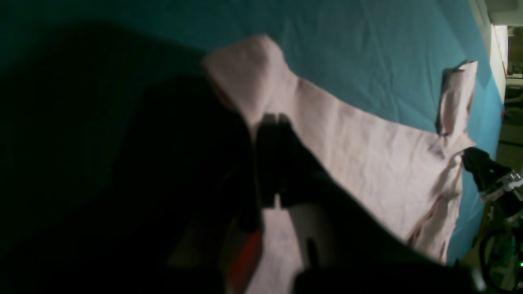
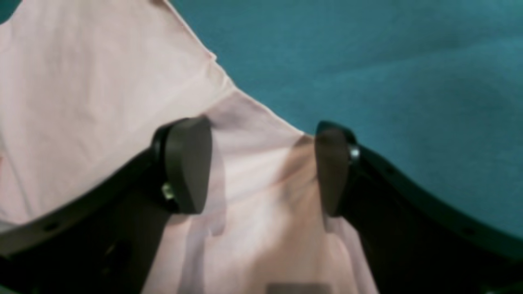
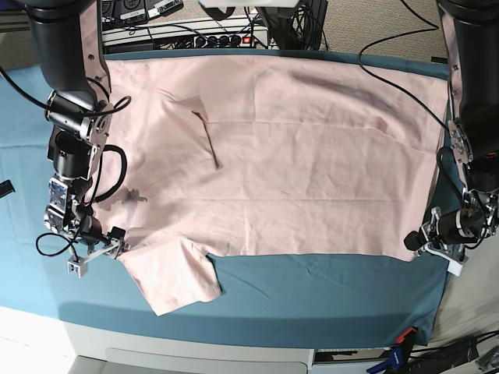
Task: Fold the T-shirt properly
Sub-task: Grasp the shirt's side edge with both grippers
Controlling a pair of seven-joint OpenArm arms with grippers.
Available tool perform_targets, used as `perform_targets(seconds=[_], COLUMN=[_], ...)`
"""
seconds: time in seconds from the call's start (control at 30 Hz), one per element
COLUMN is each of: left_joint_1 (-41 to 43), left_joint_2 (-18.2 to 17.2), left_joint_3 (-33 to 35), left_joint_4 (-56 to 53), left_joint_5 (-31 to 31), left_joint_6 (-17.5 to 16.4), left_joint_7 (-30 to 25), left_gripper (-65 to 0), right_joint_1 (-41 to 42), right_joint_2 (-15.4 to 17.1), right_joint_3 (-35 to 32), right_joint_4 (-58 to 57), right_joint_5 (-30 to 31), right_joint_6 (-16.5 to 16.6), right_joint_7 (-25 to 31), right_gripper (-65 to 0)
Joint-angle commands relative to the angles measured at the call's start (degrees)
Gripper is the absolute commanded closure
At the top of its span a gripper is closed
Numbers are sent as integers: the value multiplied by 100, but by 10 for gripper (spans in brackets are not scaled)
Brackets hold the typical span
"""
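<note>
One T-shirt (image 3: 312,164) lay spread on one teal cloth (image 3: 312,288). Two arms were in view, each ending in one gripper: the left gripper (image 3: 417,240) and the right gripper (image 3: 117,243), two in all. One sleeve (image 3: 175,276) of the shirt showed plainly at the near edge.

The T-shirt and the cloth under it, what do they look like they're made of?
T-shirt: thin pale pink knit, likely cotton, matte; it lies limp with soft creases and fold lines. Table cloth: teal woven or jersey fabric, matte; shallow wrinkles, ends short of the table's front edge. The exact fibre can't be told.
</note>
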State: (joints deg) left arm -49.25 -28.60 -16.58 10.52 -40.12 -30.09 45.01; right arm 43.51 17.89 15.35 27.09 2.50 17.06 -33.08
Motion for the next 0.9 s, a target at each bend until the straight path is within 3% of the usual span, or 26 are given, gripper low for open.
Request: perform_targets(seconds=[0.0,0.2,0.53,0.77,0.87], left_joint_1=[-216,-216,-216,-216,-216], left_joint_2=[-74,-74,-76,-74,-72], left_joint_3=[-9,-9,-9,-9,-9], left_joint_4=[101,101,101,101,101], left_joint_5=[-107,-109,-256,-291,-321], left_joint_6=[-68,-153,-153,-304,-304], left_joint_7=[-24,35,57,44,59], left_gripper=[0,0,0,0,0], right_joint_1=[201,197,-297,-468,-428], right_joint_2=[101,101,83,37,-39], right_joint_3=[11,11,11,11,11], right_joint_4=[177,393,393,393,393], right_joint_5=[-114,-509,256,938,1014], right_joint_6=[-107,-407,-221,380,496], right_joint_7=[208,540,437,398,402], right_gripper=[-400,-400,-400,-400,-400])
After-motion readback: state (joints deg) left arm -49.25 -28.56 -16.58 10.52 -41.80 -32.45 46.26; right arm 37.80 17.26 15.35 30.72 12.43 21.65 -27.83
